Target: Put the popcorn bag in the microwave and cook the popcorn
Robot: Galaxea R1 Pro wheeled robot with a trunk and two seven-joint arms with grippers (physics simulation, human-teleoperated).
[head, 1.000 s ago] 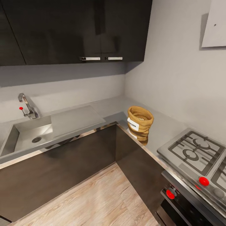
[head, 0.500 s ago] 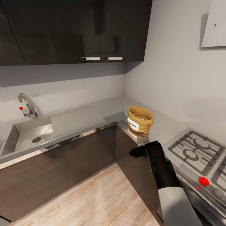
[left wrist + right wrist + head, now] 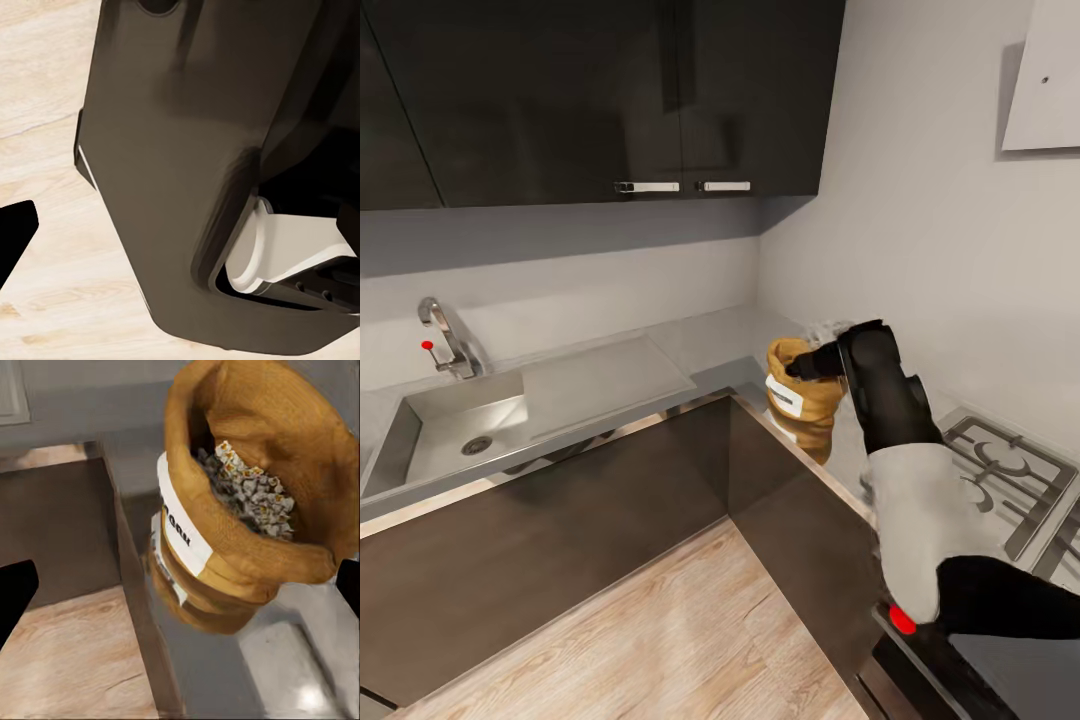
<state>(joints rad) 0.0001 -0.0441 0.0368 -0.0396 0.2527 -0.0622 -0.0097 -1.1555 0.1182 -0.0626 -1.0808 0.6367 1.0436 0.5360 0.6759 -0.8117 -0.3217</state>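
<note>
Grey countertop (image 3: 690,345) holds the popcorn bag (image 3: 800,392) in its corner, full of pale popcorn (image 3: 251,487). Right gripper (image 3: 812,362) hangs over the bag's mouth, wide open and holding nothing, with the stove (image 3: 1000,470) beside it.

Right claw (image 3: 812,362) hovers over popcorn bag (image 3: 800,398).

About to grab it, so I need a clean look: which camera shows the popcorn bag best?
The right wrist view: the popcorn bag sits centred and large, its open mouth, popcorn and white label plain between the open fingertips. The head view shows it smaller, partly hidden behind the right gripper. The left wrist view looks at dark robot bodywork and wood floor.
</note>
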